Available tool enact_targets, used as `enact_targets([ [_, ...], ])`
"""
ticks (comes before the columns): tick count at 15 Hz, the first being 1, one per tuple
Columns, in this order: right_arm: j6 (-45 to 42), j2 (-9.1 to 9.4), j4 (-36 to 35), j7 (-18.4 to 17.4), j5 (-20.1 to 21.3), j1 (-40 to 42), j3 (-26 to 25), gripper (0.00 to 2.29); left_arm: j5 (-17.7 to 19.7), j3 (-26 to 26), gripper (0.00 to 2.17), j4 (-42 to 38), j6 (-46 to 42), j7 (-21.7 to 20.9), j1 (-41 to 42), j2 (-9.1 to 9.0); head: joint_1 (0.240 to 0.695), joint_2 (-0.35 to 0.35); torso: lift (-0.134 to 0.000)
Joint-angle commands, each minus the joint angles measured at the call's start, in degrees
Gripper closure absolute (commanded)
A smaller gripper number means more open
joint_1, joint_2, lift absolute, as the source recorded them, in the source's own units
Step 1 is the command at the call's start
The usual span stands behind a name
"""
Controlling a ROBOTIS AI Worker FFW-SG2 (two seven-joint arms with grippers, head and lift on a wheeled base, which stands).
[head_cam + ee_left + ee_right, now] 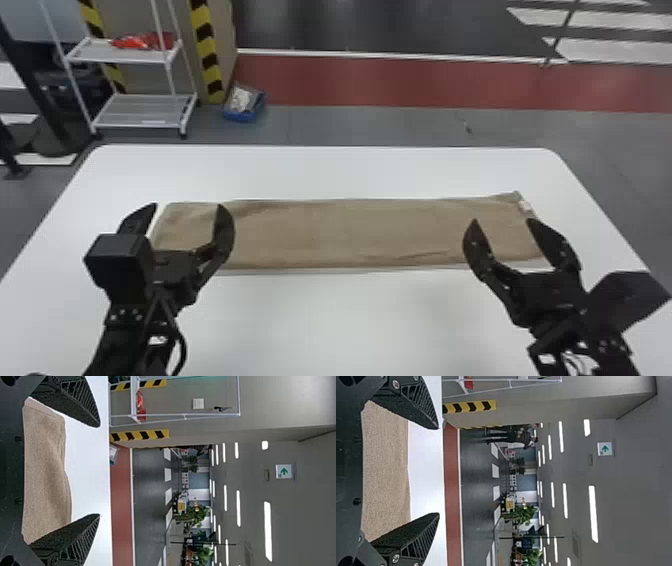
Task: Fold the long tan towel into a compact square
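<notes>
Shelf, blue bin beyond table; left gripper partly hides towel.

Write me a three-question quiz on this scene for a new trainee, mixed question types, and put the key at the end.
1. Multiple choice: How does the towel lie on the table?
(a) rolled into a ball
(b) as a long strip running left to right
(c) hung over the far edge

2. True or false: A pale tag sits at the towel's right end.

3. Fill in: The left tool and the right tool both have their fingers ____.

Key: 1 b; 2 true; 3 open
</notes>
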Motion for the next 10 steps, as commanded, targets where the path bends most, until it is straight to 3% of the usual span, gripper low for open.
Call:
enact_targets([
  [1,-0.43,0.0,0.04,0.0,-0.02,0.03,-0.06,0.11,-0.08,-0.01,0.08,-0.01,0.0,0.0,0.01,0.0,0.695,-0.062,-0.124],
  [10,-0.95,-0.09,0.13,0.0,0.33,0.12,-0.23,0.12,-0.35,-0.27,0.08,0.17,0.0,0.53,0.09,-0.18,0.695,-0.065,-0.124],
])
